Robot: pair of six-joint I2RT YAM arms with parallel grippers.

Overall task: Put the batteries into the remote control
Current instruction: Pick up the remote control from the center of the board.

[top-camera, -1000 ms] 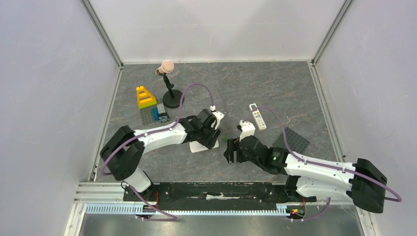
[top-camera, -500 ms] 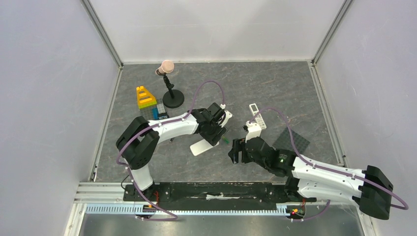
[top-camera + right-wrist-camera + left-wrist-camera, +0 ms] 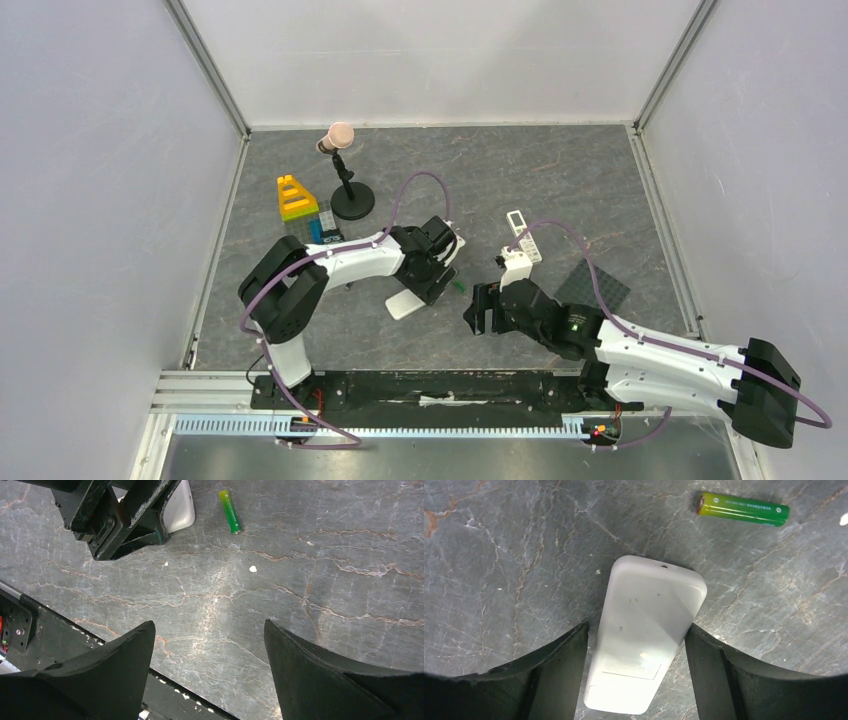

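Lying plain back up on the grey marbled tabletop [image 3: 325, 595], the short, wide white plastic remote control [image 3: 649, 605] runs its long axis from near-left to far-right in the overhead view. Its rounded far end points towards the small green cylindrical battery [image 3: 743, 509]. The battery rests just past that end, apart from it, and lies roughly across the remote's axis.

The left gripper [image 3: 636, 630] straddles the remote's middle, its fingers [image 3: 559, 665] spread slightly wider than the casing. A dark sliver of gap shows on one side; contact on the other side cannot be told.

The right gripper [image 3: 209, 625] hangs spread wide over bare tabletop near the battery, with nothing between its fingers.

Bare surface surrounds the battery and stretches on to the table's near edge. A slimmer white remote [image 3: 519, 224] and a dark grey studded baseplate [image 3: 600, 285] sit well apart at far-right.
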